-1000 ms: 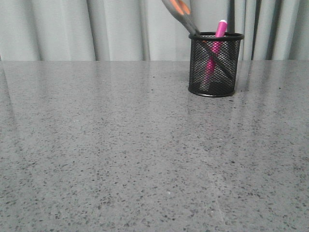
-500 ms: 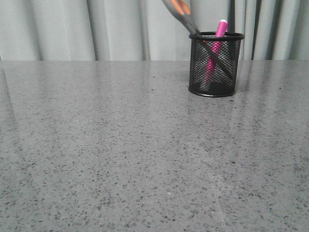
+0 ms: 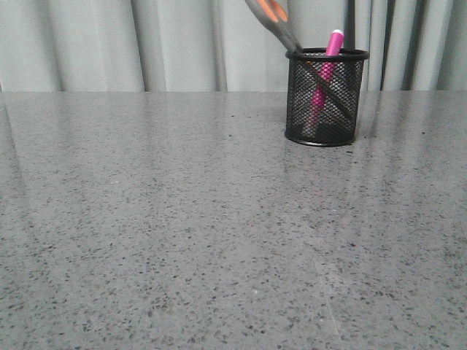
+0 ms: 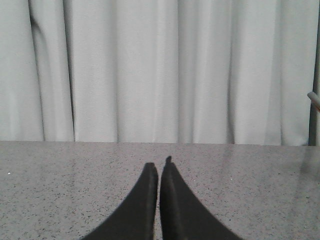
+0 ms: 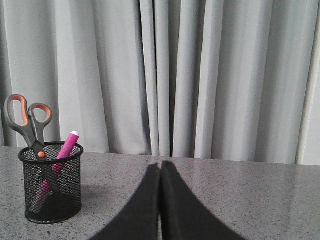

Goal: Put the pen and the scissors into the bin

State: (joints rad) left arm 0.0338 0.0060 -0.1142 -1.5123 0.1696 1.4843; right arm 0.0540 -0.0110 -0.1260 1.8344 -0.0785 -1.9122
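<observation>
The black mesh bin point(image 3: 325, 97) stands at the back of the table, right of centre, and also shows in the right wrist view point(image 5: 51, 182). The pink pen point(image 3: 326, 67) stands inside it, leaning, its tip above the rim; the right wrist view shows the pen point(image 5: 62, 153) too. The scissors point(image 3: 276, 22) stand in the bin blades down, with the handles leaning out to the left; their handles point(image 5: 26, 119) show clearly in the right wrist view. My left gripper point(image 4: 159, 167) is shut and empty over bare table. My right gripper point(image 5: 160, 165) is shut and empty, apart from the bin.
The grey speckled table point(image 3: 182, 219) runs back to pale grey curtains point(image 3: 109, 44). Part of the scissors' handle point(image 4: 313, 98) shows at the right edge of the left wrist view.
</observation>
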